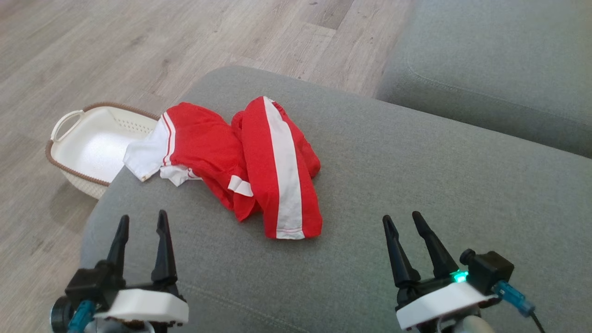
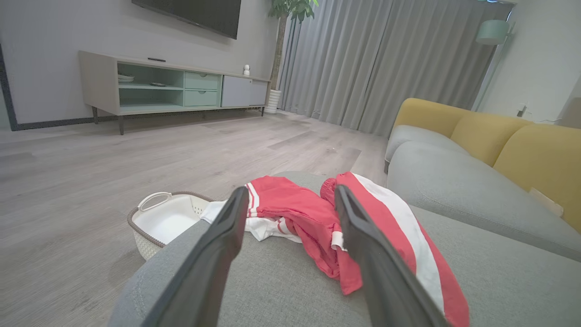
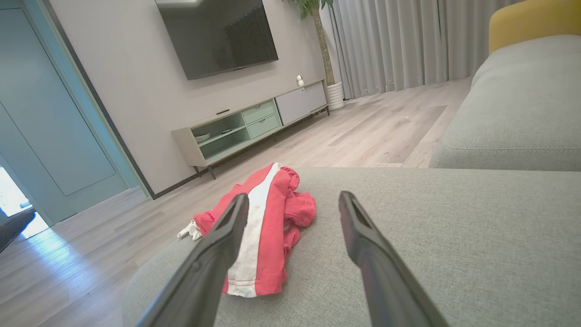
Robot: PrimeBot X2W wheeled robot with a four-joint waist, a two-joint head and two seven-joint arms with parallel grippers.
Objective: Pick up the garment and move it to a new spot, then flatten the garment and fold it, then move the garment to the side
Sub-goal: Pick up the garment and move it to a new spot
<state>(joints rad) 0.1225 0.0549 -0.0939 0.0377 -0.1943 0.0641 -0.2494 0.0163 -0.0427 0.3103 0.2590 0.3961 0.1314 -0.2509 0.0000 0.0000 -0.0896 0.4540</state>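
Evidently no grasp had been made. The garment (image 1: 240, 162), red with a white stripe (image 1: 283, 175), lay crumpled on the grey cushion (image 1: 416, 194). In the head view it sat toward the cushion's 10 o'clock corner. One white edge reached the rim there, beside the basket (image 1: 92, 148) on the floor.

Both grippers stood short of the cloth and apart from it. The left gripper (image 1: 143, 215) had the heap at 1 o'clock; the right gripper (image 1: 400, 215) had it at 10 o'clock. The stripe ran roughly 12 to 6 o'clock, leaning toward 5, with its hem end nearest the robot and between the two grippers. The heap as a whole spread 9 to 3.

In my judgement the left arm was nearer the bulk, while the hem lay about equally near both.

Each gripper pointed to 12 o'clock, high over the cushion, fingers spread wide and holding nothing. In the left wrist view the garment (image 2: 295, 213) lay dead ahead between the fingers. In the right wrist view the garment (image 3: 268, 218) sat at 11 o'clock, partly behind one finger.

A short forward reach would likely serve.
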